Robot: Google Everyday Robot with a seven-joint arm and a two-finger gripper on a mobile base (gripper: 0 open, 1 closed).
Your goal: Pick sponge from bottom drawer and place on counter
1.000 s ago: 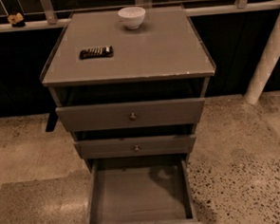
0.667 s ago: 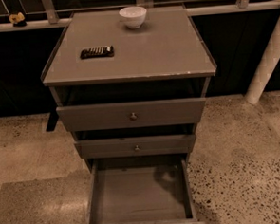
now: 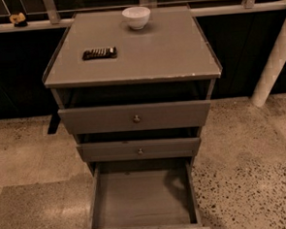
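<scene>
The counter looks like smooth, matt grey painted board, its front edge chipped pale towards five o'clock. The bottom drawer has the same dull grey finish. The small knobs gleam like metal. At twelve o'clock on top, the white bowl is glossy, ceramic-looking. The floor is speckled, polished stone. The gripper is out of sight.

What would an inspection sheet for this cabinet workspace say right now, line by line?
Surface: counter, grey and flat, front edge chipped.
Job's things: bottom drawer pulled open, no sponge seen in it or anywhere else.
Clutter: white bowl at the counter's back edge; dark flat bar on its left side.
End effector: not in view.
Cables: nothing seen.
Surroundings: speckled floor; white post to the right; two upper drawers with knobs.
</scene>
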